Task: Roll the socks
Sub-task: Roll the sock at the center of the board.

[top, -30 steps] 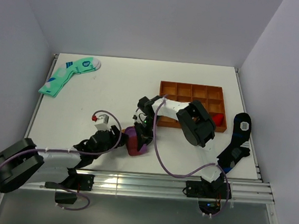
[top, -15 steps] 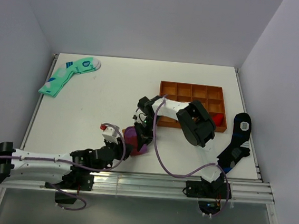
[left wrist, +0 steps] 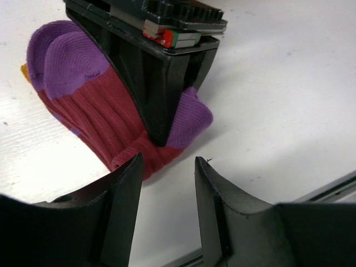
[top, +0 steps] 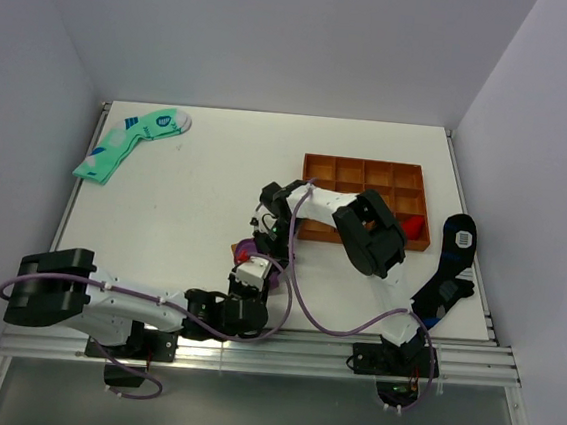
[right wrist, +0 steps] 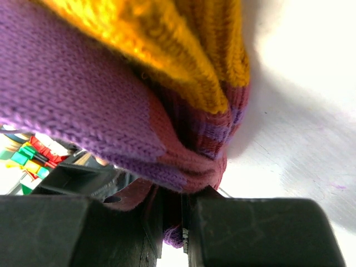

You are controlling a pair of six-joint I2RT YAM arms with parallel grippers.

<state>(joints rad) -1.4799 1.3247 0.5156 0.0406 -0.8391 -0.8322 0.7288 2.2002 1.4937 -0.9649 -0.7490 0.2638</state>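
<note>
The socks (top: 247, 248) are a bunched maroon bundle with purple heel and toe near the table's front middle. In the left wrist view the socks (left wrist: 92, 108) lie just beyond my left gripper (left wrist: 167, 167), which is open, its fingers (left wrist: 125, 192) empty and hovering over bare table. The right gripper's black fingers (left wrist: 161, 83) pinch a fold of the bundle. In the right wrist view the socks (right wrist: 139, 100) show a mustard cuff, and my right gripper (right wrist: 172, 222) is shut on a fold of the knit. From above, my left gripper (top: 255, 267) sits right in front of my right gripper (top: 273, 240).
An orange compartment tray (top: 368, 166) stands behind the right arm, with a red item (top: 415, 225) in one corner cell. Mint-green socks (top: 129, 142) lie at the far left. A black sock with blue patches (top: 449, 264) lies by the right edge.
My left arm has swung right along the table's near edge, bringing its gripper from left of the socks to just in front of them. The right gripper has kept its hold.
</note>
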